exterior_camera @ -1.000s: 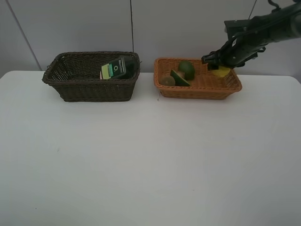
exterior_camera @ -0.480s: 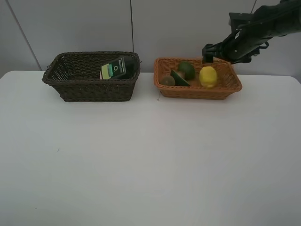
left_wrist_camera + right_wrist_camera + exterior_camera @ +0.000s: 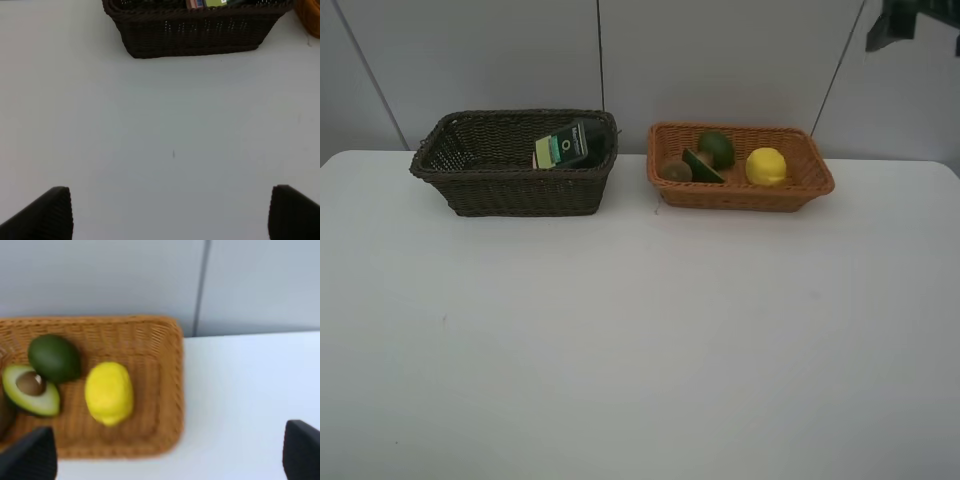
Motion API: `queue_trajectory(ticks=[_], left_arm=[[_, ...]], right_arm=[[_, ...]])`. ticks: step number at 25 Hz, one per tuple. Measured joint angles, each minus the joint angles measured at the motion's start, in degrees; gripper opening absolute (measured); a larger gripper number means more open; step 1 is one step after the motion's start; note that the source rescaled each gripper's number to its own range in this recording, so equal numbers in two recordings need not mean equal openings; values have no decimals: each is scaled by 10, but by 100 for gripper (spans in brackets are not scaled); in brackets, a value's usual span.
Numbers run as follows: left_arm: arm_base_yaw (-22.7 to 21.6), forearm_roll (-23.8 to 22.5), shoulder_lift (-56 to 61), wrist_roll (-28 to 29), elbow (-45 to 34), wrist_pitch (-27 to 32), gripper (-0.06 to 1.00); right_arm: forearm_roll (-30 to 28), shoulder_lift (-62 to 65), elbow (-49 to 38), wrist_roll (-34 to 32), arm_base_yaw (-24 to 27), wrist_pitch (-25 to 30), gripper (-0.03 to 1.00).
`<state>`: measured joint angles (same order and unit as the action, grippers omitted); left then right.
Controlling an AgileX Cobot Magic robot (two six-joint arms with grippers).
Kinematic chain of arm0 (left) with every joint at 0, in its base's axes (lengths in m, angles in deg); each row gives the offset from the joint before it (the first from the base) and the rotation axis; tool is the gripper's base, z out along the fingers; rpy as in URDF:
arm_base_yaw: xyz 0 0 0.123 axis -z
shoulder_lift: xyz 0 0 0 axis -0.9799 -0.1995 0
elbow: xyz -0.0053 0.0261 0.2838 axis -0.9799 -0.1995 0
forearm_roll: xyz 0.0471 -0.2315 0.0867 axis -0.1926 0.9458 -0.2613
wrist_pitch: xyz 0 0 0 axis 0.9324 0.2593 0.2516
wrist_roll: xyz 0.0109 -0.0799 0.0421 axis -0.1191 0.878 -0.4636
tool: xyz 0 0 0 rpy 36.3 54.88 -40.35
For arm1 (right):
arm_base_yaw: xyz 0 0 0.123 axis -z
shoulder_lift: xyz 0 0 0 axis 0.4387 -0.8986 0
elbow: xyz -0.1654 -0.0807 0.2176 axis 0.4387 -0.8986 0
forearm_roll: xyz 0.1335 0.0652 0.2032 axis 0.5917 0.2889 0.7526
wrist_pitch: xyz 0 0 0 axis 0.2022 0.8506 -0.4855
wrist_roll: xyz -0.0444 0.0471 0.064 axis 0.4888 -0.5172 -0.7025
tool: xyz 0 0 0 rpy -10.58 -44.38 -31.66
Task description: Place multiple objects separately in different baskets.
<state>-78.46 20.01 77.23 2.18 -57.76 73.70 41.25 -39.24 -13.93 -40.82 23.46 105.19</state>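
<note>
1. Since a second ago the right gripper (image 3: 170, 455) has let go and lifted clear; the lemon (image 3: 765, 165) now lies in the tan basket (image 3: 817, 186), far right.
2. Both grippers gape empty (left gripper (image 3: 170, 212) included).
3. Risk: the lemon could roll against the avocado (image 3: 701, 166).

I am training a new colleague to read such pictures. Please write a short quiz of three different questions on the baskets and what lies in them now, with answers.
1. True or false: the lemon lies in the dark basket.
2. Which thing lies nearest the lemon in the tan basket? A) kiwi B) green fruit C) avocado half
3. Fill in: the right pincer is ____ and holds nothing.

Key
1. False: it lies in the tan basket.
2. B, as the right wrist view shows.
3. Open: its fingers stand wide apart high to the right of the basket.
</note>
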Motion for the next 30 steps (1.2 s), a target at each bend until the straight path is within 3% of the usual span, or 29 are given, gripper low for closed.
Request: queue_trajectory(ticks=[7, 17, 24, 30], left_arm=[[0, 0, 0, 0, 0, 0, 100], [0, 0, 0, 0, 0, 0, 100], [0, 0, 0, 0, 0, 0, 100], [0, 0, 0, 0, 0, 0, 100]], right_arm=[[-45, 294, -175, 0, 14, 93, 99], [2, 659, -346, 0, 14, 155, 99], [32, 798, -409, 0, 14, 160, 99], [32, 815, -415, 2, 14, 154, 99]])
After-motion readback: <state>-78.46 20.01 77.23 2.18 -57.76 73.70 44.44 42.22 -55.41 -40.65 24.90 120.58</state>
